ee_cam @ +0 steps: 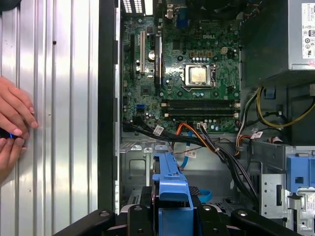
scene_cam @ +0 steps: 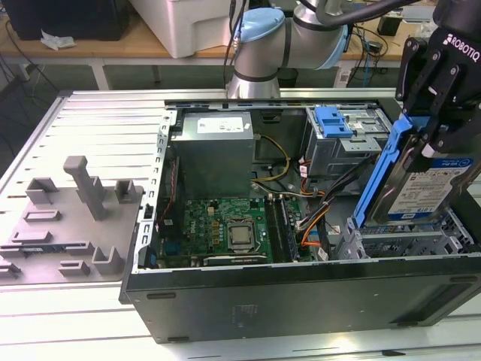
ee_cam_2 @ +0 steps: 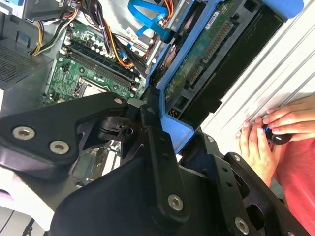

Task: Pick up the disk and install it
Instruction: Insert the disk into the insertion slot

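Observation:
The disk (scene_cam: 425, 184), a silver drive with a white-and-blue label in a blue carrier bracket, hangs tilted on edge at the exterior view's right. Its lower end is just over the metal drive bay (scene_cam: 402, 242) in the front corner of the open computer case (scene_cam: 301, 297). My black gripper (scene_cam: 434, 139) is shut on the disk's upper end. In the second wrist view the fingers (ee_cam_2: 150, 130) clamp the blue bracket, and the disk's (ee_cam_2: 199, 59) green circuit-board side shows beyond them. The first wrist view shows the bracket (ee_cam: 172, 184) end-on between the fingers (ee_cam: 142, 216).
Inside the case are a grey power supply (scene_cam: 214, 150), the green motherboard (scene_cam: 225, 226), bundled cables (scene_cam: 316, 218) and a silver cage with a blue clip (scene_cam: 337, 124). Grey fixture blocks (scene_cam: 83, 192) stand at the exterior view's left. A person's hands (ee_cam_2: 263, 132) (ee_cam: 15, 118) rest on the ribbed table beside the case.

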